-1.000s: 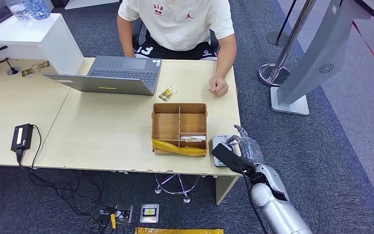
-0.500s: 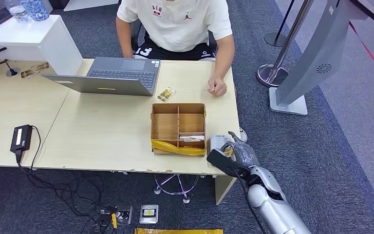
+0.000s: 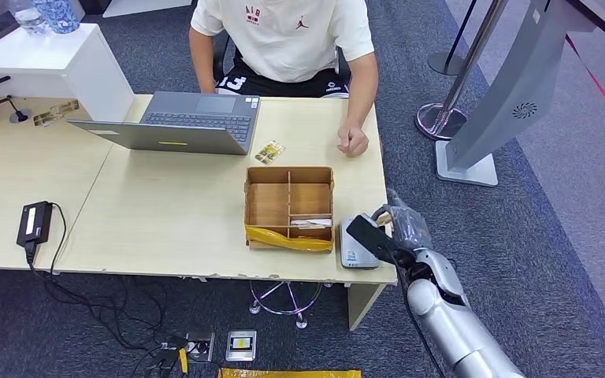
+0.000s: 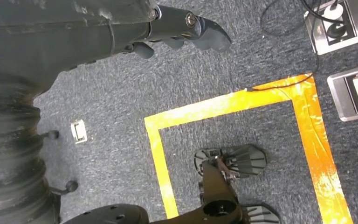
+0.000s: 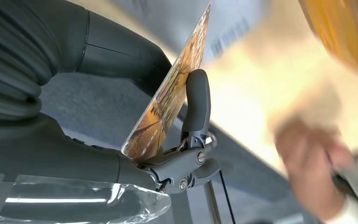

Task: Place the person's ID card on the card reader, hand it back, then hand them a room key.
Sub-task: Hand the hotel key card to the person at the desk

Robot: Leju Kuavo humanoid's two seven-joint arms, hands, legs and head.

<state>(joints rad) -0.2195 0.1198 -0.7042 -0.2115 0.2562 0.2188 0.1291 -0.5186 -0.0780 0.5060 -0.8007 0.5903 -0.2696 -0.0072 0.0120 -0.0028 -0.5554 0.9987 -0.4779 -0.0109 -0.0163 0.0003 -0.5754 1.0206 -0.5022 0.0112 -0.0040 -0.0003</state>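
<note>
Robot's right hand (image 3: 400, 228), pinching the ID card (image 5: 170, 93) between thumb and fingers, has lifted off the card reader (image 3: 356, 242), and the person's hand (image 3: 352, 142) waits toward eleven o'clock. Scan looks done; handback is underway. Left hand (image 4: 186, 30) hangs slack, holding nothing.

The silver right arm (image 3: 449, 323) ends in a grey ribbed cover and a dark-fingered right hand (image 3: 398, 228).
</note>
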